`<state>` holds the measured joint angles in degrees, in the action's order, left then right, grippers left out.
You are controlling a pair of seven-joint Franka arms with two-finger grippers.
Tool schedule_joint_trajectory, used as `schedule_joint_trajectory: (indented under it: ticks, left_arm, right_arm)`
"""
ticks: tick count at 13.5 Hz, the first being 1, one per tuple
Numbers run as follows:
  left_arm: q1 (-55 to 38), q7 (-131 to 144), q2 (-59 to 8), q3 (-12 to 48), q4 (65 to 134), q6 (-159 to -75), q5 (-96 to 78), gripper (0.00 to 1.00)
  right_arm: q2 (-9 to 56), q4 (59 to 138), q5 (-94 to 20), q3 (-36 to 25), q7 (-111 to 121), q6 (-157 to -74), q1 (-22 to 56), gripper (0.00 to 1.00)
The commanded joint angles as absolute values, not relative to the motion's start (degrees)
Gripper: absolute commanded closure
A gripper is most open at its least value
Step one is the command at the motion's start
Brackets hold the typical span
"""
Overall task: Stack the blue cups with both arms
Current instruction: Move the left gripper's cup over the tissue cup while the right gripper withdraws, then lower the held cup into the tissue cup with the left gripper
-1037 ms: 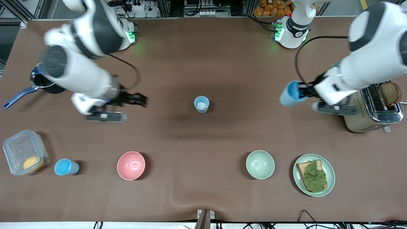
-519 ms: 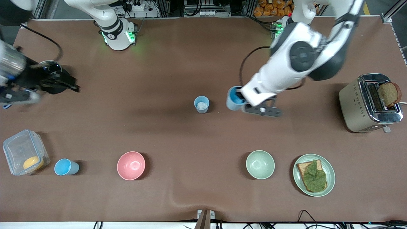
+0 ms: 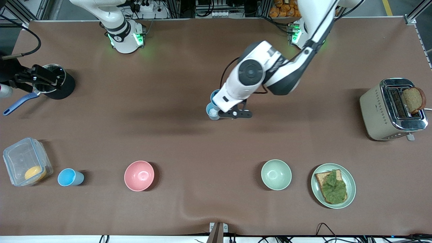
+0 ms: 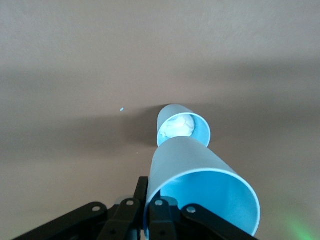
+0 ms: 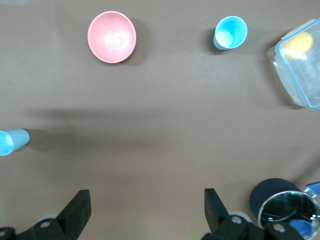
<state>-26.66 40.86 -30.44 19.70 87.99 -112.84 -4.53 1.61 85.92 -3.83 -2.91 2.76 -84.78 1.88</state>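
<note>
Front view has the left gripper (image 3: pixel 218 107) pinching a small light-blue plastic tumbler (image 4: pixel 200 187), hovering right over a matching tumbler at mid-table (image 4: pixel 182 126) with something pale inside, maybe crumpled paper. The right gripper (image 5: pixel 145 212) waits spread wide over the black pot (image 3: pixel 55 84), and a third blue tumbler (image 3: pixel 70 177) stands beside the clear plastic container (image 3: pixel 25 161).

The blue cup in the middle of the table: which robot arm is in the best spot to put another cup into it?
The left arm. Its gripper holds a blue cup right over the middle cup. The right gripper hangs open and empty over the black pot at its end of the table.
</note>
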Motion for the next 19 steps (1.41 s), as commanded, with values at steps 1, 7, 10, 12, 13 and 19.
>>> schedule_joint_trajectory:
  ticks: [1, 7, 10, 12, 13, 19]
  left_arm:
    - [-29.35, 44.46, -33.39, 18.98, 86.31, -115.20, -1.50, 1.00]
    - [-29.44, 44.65, -35.07, 18.98, 86.57, -121.03, 2.54, 1.00]
    - [-29.53, 44.91, -35.33, 19.07, 86.75, -121.11, 3.25, 1.00]
    - [-30.76, 45.52, -35.68, 19.07, 86.75, -121.11, 3.25, 1.00]
    - [-31.02, 45.88, -36.03, 18.99, 86.75, -121.11, 3.34, 1.00]
    - [-31.29, 46.23, -36.48, 19.07, 86.84, -121.11, 3.34, 1.00]
  right_arm:
    - [1.50, 84.20, -1.33, -1.93, 3.25, -84.11, 0.62, 0.00]
    - [1.58, 83.94, -0.17, -1.93, 9.22, -84.11, 0.53, 0.00]
    - [1.49, 83.94, 0.00, -1.93, 9.14, -81.75, 0.70, 0.00]
    - [1.49, 83.85, -0.09, -1.93, 9.14, -81.65, 0.53, 0.00]
    - [1.49, 83.85, -0.35, -1.93, 9.23, -81.65, 0.53, 0.00]
    - [1.84, 82.35, -1.06, -1.58, 9.23, -82.52, 1.14, 0.00]
